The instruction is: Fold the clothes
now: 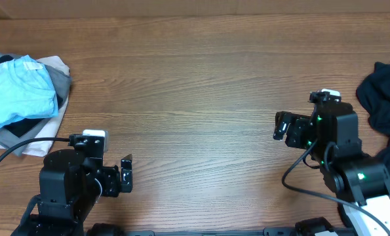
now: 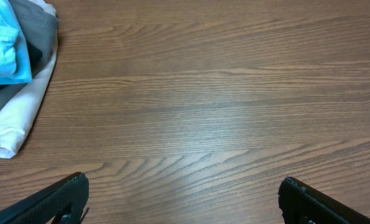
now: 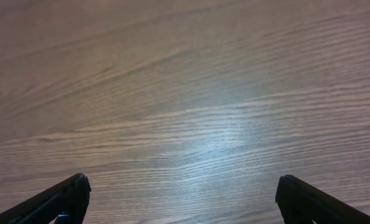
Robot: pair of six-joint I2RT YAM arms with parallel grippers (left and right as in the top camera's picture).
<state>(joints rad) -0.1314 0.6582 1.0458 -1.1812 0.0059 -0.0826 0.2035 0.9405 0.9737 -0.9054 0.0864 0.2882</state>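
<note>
A folded sky-blue T-shirt [image 1: 21, 92] with dark lettering lies on a stack of grey, black and white garments [image 1: 50, 108] at the table's left edge. The stack also shows in the left wrist view [image 2: 17, 118], with the blue shirt [image 2: 1, 43] on top. A crumpled black garment [image 1: 385, 98] lies at the right edge. My left gripper [image 1: 126, 174] is open and empty over bare wood, right of the stack [image 2: 183, 196]. My right gripper [image 1: 283, 126] is open and empty, left of the black garment, over bare wood [image 3: 181, 196].
The wooden table [image 1: 195, 85] spans the view. Black cables run from each arm base near the front edge.
</note>
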